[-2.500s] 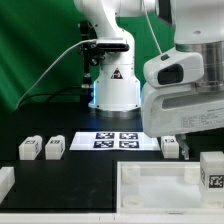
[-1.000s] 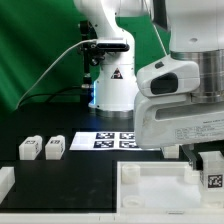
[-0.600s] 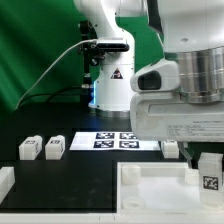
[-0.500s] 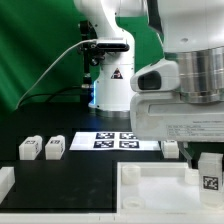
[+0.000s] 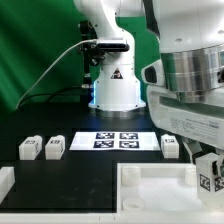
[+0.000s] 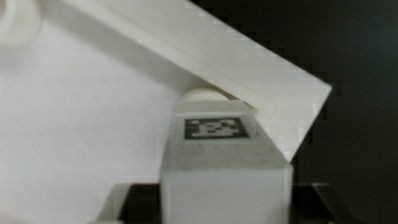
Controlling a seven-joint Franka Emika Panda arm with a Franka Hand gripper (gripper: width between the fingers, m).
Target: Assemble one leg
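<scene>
Tally on the bench (image 5: 70,172), ext. view: 4 white tagged legs: first leg (image 5: 28,149), second leg (image 5: 54,147), third leg (image 5: 171,146), fourth leg (image 5: 208,180). 1 large tray-like piece (image 5: 150,167). 1 marker board (image 5: 116,140) w/ 4 tags. 1 more white part (image 5: 5,182), cut off by frame. 1 robot arm (image 5: 190,60).

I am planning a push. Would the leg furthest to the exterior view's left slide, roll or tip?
The leg is blocky with flat faces, so it probably slides rather than rolls. It sits low and wide, so tipping seems unlikely. Being small, it is likely light.
</scene>
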